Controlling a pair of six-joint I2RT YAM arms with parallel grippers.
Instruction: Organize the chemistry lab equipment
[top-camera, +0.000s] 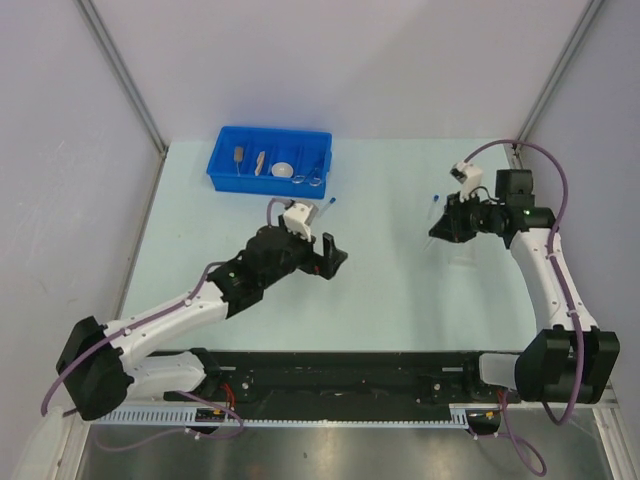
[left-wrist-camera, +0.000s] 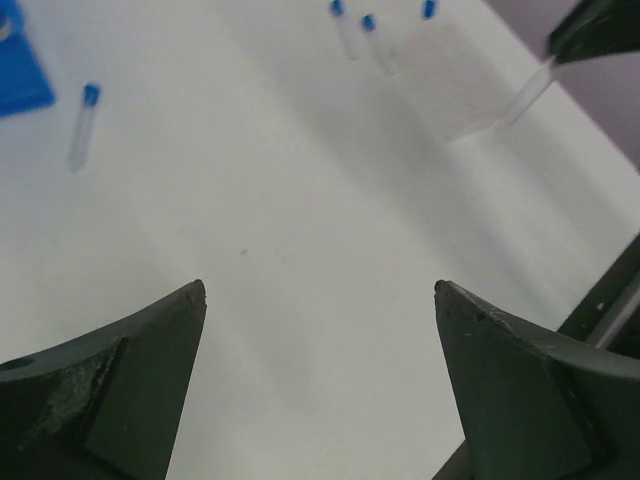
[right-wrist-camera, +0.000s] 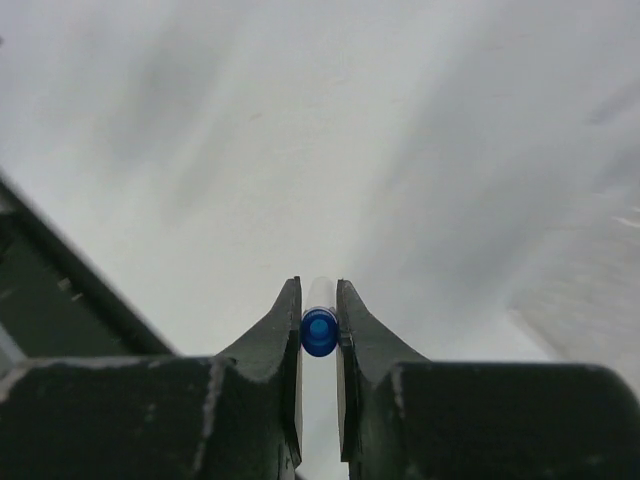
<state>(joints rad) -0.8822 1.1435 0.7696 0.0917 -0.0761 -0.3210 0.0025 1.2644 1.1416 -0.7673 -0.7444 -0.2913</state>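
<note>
My right gripper (top-camera: 438, 232) is shut on a clear tube with a blue cap (right-wrist-camera: 319, 331), held above the table at the right. In the left wrist view the same tube (left-wrist-camera: 527, 94) sticks out of that gripper beside the clear plastic tube rack (left-wrist-camera: 450, 85). Blue caps (left-wrist-camera: 368, 22) of other tubes show behind the rack. My left gripper (top-camera: 331, 256) is open and empty, raised over the middle of the table (left-wrist-camera: 320, 290). A loose blue-capped tube (top-camera: 328, 206) lies on the table near the bin and also shows in the left wrist view (left-wrist-camera: 81, 124).
A large blue divided bin (top-camera: 228, 176) stands at the back left. It holds tan wooden-handled tools (top-camera: 241, 157), a white round dish (top-camera: 284, 170) and silver wire tongs (top-camera: 313, 172). Another blue-capped tube (top-camera: 435, 201) shows just beyond my right gripper.
</note>
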